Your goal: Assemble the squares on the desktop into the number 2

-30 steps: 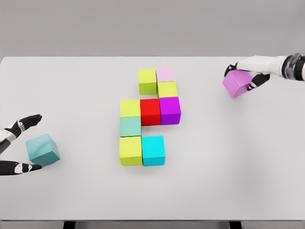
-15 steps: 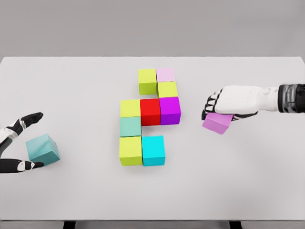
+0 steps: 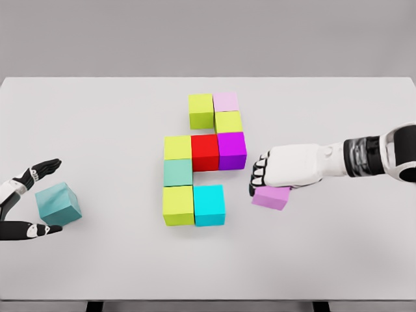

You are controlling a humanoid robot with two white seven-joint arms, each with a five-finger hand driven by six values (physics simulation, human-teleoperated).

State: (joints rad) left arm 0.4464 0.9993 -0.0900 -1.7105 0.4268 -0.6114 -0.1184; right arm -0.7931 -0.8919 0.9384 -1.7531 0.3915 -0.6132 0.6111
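Several coloured cubes sit joined at the table's middle: a yellow-green cube (image 3: 201,110) and pale pink cube (image 3: 226,101) on top, then a red cube (image 3: 205,152), magenta cube (image 3: 232,149), and a cyan cube (image 3: 209,205) at the bottom. My right hand (image 3: 263,177) is shut on a violet cube (image 3: 272,197), held just right of the cyan cube with a gap between them. A teal cube (image 3: 58,203) lies at the far left between the spread fingers of my left hand (image 3: 32,198), which does not grasp it.
The white table (image 3: 325,260) ends at a front edge near the bottom of the picture. A grey wall stands behind it.
My right hand carried the violet cube from the far right of the table down and left to beside the cyan cube. The left hand barely shifted.
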